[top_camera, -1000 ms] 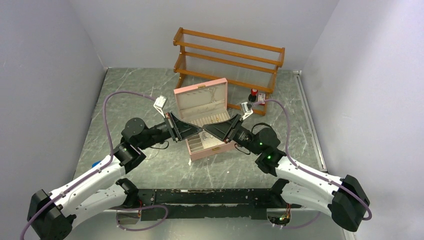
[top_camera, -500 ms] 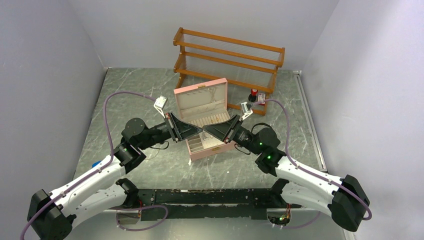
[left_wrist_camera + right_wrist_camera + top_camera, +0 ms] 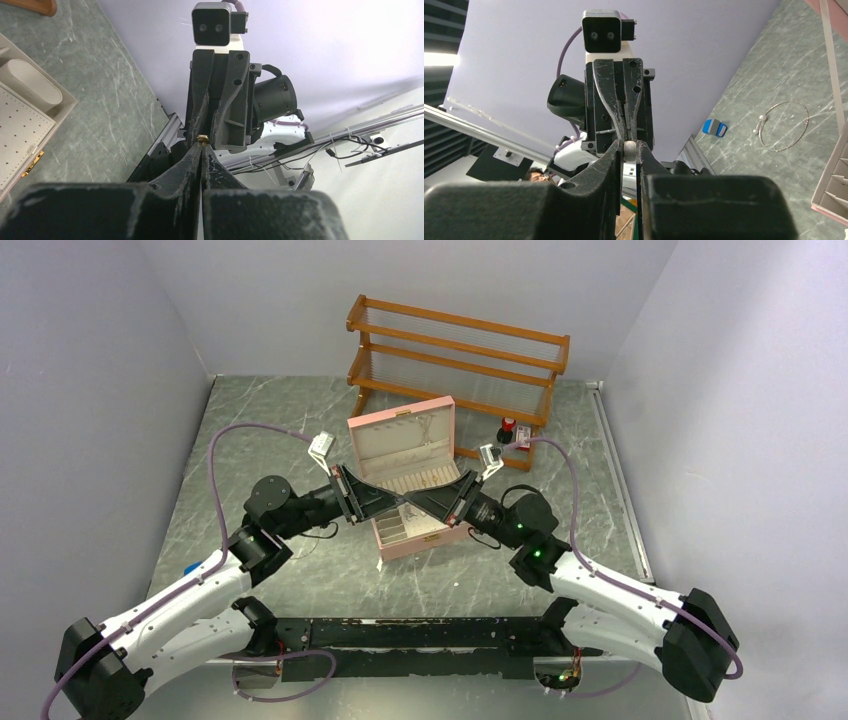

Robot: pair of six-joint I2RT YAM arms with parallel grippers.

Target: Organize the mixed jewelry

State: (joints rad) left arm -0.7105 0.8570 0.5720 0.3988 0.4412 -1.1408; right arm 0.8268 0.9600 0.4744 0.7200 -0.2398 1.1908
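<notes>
You're holding both grippers tip to tip above the open pink box (image 3: 425, 540), passing a tiny earring piece (image 3: 202, 138) across. The left gripper (image 3: 201, 150) fingers are pressing together with the piece's gold end poking out at the tips. The right gripper (image 3: 628, 152) fingers are pinching a pale bead, likely the same piece's other end. You're probably regripping so it drops cleanly into a compartment. The thin bracelet (image 3: 784, 126) is lying on the table (image 3: 300, 420) beside the box, not yet sorted.
</notes>
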